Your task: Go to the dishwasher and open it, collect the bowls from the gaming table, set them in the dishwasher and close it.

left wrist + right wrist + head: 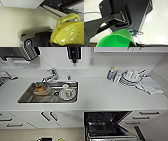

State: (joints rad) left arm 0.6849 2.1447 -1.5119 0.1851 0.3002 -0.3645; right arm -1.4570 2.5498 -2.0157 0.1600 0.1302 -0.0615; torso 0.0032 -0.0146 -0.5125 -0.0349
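The dishwasher (110, 125) stands open under the worktop's (100, 94) front edge. Each arm carries a bowl: yellow-green bowl (68, 33), green bowl (117, 39); their jaws' closure cannot be told. Lowering level should prevent snagging the rack.

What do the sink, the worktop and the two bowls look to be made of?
Sink: brushed stainless steel, going by its grey metallic sheen and ribbed drainer. Worktop: smooth white, matte; laminate or solid surface, can't tell which. Yellow-green bowl: glossy plastic, with sharp highlights, moulded handle and small holes, colander-like. Green bowl: shiny plastic, thin rim, slightly translucent.
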